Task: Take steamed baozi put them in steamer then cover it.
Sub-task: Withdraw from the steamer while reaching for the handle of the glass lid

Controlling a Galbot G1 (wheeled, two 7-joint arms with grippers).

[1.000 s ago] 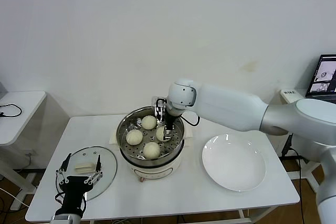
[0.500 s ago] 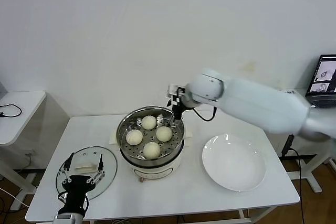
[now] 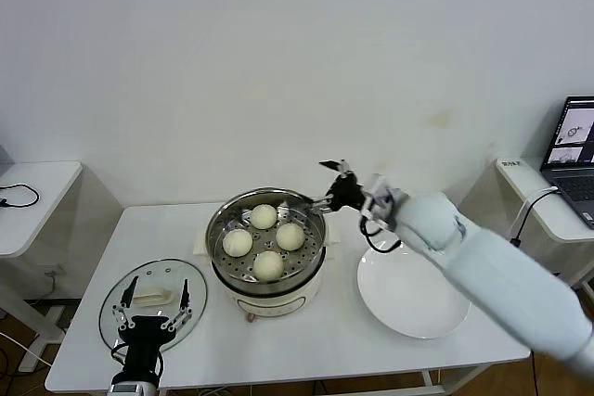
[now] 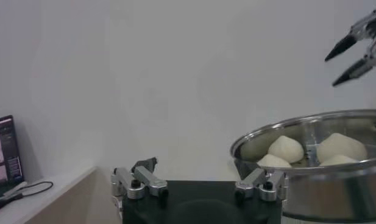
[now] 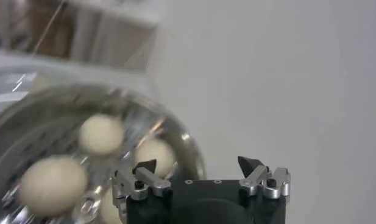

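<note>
**Four buns in the pot, lid lying off to the side**

At the lower left of the head view, the left gripper (image 3: 149,309) is held level, well above the round clear glass cover (image 3: 153,303) with its metal rim and cream-white bar handle (image 3: 148,298). Its black-tipped fingers stand wide apart and hold nothing. The cover lies flat on the white rectangular table (image 3: 306,345), near the table's front left corner and apart from the pot.

In the middle of the head view stands the round shiny steel steamer (image 3: 266,246) on its white electric base. On its perforated steel tray sit the four smooth, round, cream-white steamed baozi (image 3: 269,265), one toward the back, one left, one right and one at the front, close together but each on its own spot. The pot is uncovered. In the left wrist view the steamer rim (image 4: 309,125) fills the lower right, with bun tops showing above it.

Just right of the pot's back rim, above table height, the right gripper (image 3: 332,183) is in the air, its fingers spread wide and empty, pointing toward the wall side of the pot. The right wrist view looks down past these fingers at the buns on the tray.

Farther right on the table lies a flat round white plate (image 3: 414,287), partly crossed by the white right arm (image 3: 492,275).
</note>
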